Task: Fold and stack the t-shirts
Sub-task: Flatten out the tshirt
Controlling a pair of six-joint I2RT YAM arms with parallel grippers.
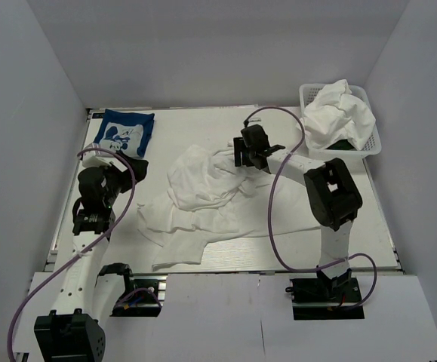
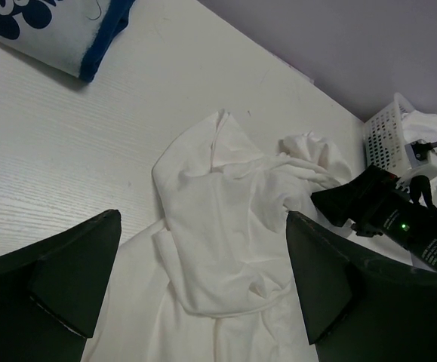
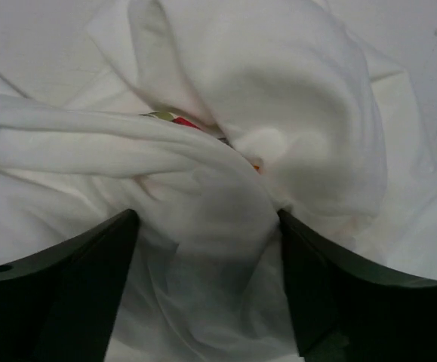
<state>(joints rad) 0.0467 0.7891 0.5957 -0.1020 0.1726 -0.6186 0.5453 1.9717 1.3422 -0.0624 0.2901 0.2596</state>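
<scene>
The large white t-shirt (image 1: 203, 197) lies crumpled across the middle of the table. The navy t-shirt (image 1: 125, 132) with a white cartoon print lies folded at the back left; its edge shows in the left wrist view (image 2: 48, 26). My left gripper (image 1: 127, 167) is open and empty, held above the table left of the white shirt (image 2: 218, 226), just in front of the navy one. My right gripper (image 1: 247, 153) is open at the white shirt's back right edge, its jaws down on either side of a bunched fold (image 3: 210, 226). A small coloured label (image 3: 174, 118) peeks out.
A white plastic basket (image 1: 313, 94) at the back right corner holds a heap of white cloth (image 1: 340, 115); it also shows in the left wrist view (image 2: 384, 139). White walls close in the table on three sides. Purple cables loop from both arms.
</scene>
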